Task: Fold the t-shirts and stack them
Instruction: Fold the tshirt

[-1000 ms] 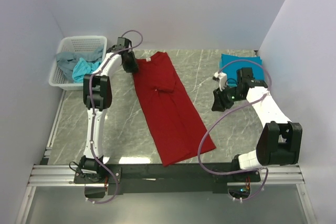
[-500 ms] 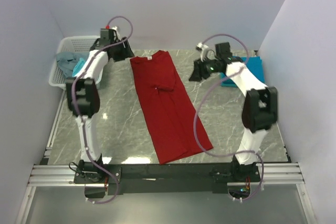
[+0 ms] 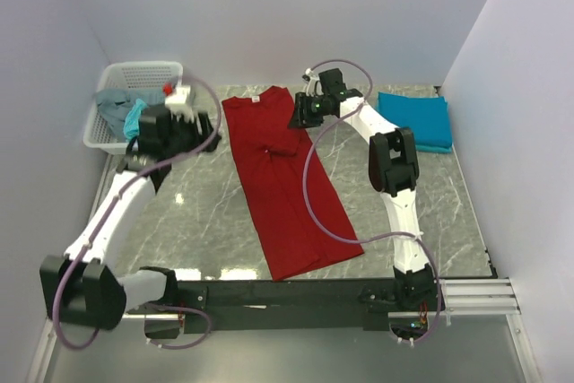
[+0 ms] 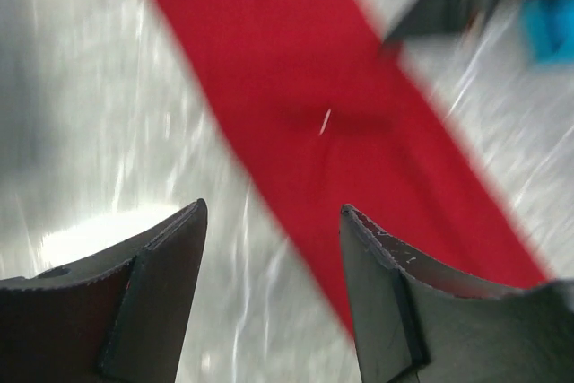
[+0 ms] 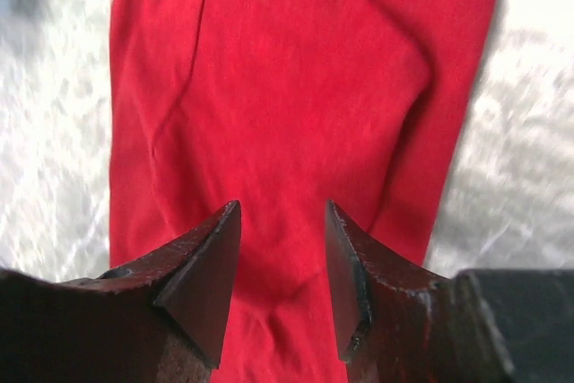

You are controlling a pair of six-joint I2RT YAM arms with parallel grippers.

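A dark red t-shirt (image 3: 287,195) lies on the marble table as a long narrow strip, collar at the far end. My left gripper (image 3: 208,125) hovers just left of the strip's far half; in the left wrist view it (image 4: 273,213) is open over bare marble, and the red t-shirt (image 4: 341,105) lies ahead. My right gripper (image 3: 296,117) is at the strip's far right edge. Seen from the right wrist, it (image 5: 282,208) stands open above the red cloth (image 5: 296,69), holding nothing. A folded teal-blue t-shirt (image 3: 414,118) lies at the far right.
A white mesh basket (image 3: 134,67) at the far left holds a grey t-shirt (image 3: 112,105) and a light turquoise one (image 3: 134,118). Walls close in the table at the back and on both sides. The arm bases sit on the near rail.
The left gripper let go and opened, swinging from the shirt's far left corner out to the left. The right gripper travelled left from near the teal-blue shirt to the red shirt's far right edge.
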